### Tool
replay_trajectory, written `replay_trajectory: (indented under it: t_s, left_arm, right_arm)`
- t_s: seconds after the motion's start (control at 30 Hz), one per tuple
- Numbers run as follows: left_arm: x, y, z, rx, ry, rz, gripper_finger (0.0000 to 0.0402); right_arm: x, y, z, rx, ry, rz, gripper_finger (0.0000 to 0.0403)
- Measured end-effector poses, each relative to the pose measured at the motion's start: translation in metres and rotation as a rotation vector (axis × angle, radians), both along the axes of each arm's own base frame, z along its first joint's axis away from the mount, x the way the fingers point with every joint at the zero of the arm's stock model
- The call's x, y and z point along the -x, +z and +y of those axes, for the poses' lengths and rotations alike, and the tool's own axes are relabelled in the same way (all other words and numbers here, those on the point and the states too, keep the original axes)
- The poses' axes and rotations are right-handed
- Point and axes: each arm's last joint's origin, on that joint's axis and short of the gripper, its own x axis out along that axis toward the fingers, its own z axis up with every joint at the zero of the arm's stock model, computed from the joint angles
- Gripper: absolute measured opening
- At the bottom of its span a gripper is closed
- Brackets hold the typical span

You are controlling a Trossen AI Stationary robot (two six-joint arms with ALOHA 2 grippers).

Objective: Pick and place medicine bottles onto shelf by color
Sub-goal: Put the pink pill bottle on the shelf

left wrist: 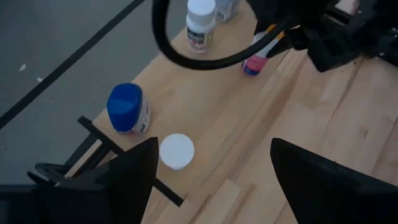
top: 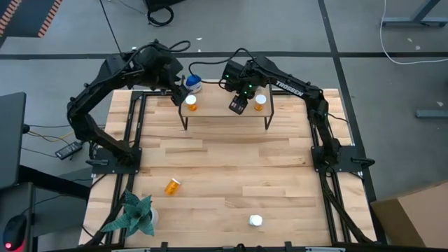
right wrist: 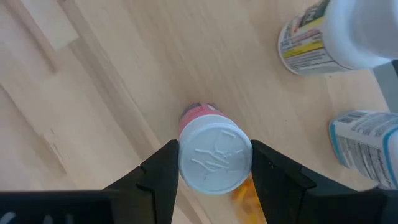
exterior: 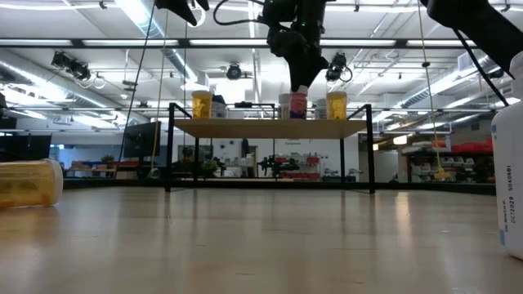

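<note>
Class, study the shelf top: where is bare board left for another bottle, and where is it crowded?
The shelf is bare between the left orange bottle and the right gripper, which holds a pink bottle. Its right end is crowded: that gripper sits beside another orange bottle.

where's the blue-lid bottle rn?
High view: the blue-lid bottle stands on the shelf, at its back left corner, just beyond the orange bottle and beside the left gripper.
</note>
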Motion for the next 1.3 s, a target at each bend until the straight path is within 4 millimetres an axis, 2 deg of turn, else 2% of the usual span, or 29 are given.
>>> replay_trajectory:
  t_s: [0.8, 1.3]
  left_arm:
    - [0.0010, -0.0014, -0.0011, 0.014, 0.004, 0.016, 0.0313]
    - [0.0009, -0.0014, -0.0012, 0.025, 0.017, 0.008, 0.0313]
  right_arm:
    - [-0.0059, -0.0023, -0.0051, 0.005, -0.059, -0.055, 0.0216]
    - [0.0003, -0.0020, -0.0061, -0.006, -0.081, -0.014, 0.0218]
